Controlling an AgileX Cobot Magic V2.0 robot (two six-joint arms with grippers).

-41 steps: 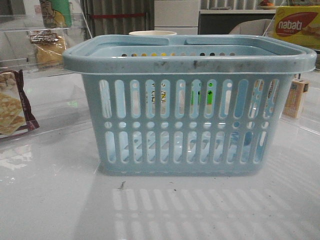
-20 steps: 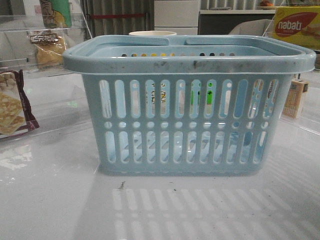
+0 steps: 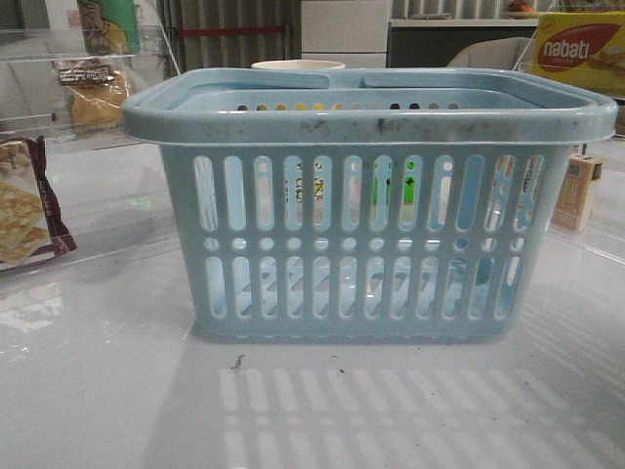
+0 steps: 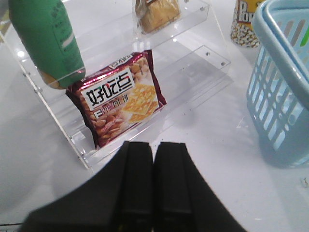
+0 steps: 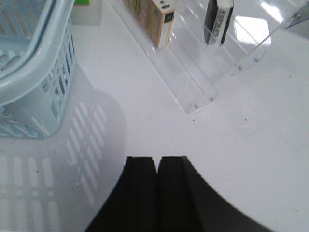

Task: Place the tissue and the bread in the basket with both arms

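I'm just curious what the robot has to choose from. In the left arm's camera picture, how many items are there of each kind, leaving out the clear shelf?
Food bags: 2 (cracker bag, bread)
Bottles: 1 (green bottle)
Cans: 1 (printed can, partly cut off)
Baskets: 1 (basket)
Total: 5

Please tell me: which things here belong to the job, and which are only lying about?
For the job: basket, bread, tissue pack, left end effector, right end effector.

Lying about: cracker bag, green bottle, yellow box, cup.
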